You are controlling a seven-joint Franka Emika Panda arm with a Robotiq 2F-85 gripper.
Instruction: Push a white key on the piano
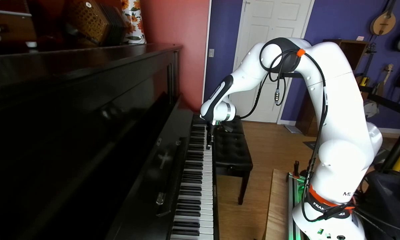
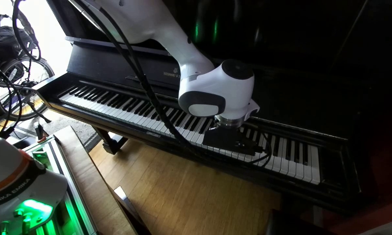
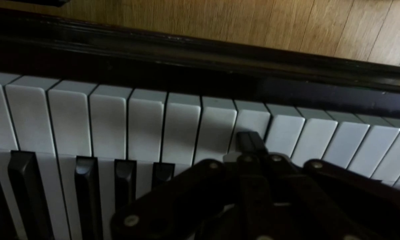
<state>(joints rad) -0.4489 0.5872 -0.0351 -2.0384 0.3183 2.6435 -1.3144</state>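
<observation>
The black upright piano [image 1: 103, 100] with its long row of white and black keys shows in both exterior views [image 2: 111, 67]. Its black front rail [image 3: 136, 56] also shows in the wrist view. My gripper [image 3: 249, 136] is shut, its two fingertips together with nothing between them. The tips are over the front part of a white key [image 3: 252, 119]; I cannot tell whether they touch it. That key's top looks about level with its neighbours. In an exterior view my gripper [image 1: 208, 146] points down at the white keys near the far end. Elsewhere its dark body [image 2: 230, 142] hides its tips.
A black tufted bench [image 1: 233, 146] stands against the piano's front. The robot's base stands on a wooden-edged table [image 1: 275, 200]. A concertina [image 1: 91, 21] lies on the piano top. A dark cable [image 2: 156, 104] hangs along the arm over the keys.
</observation>
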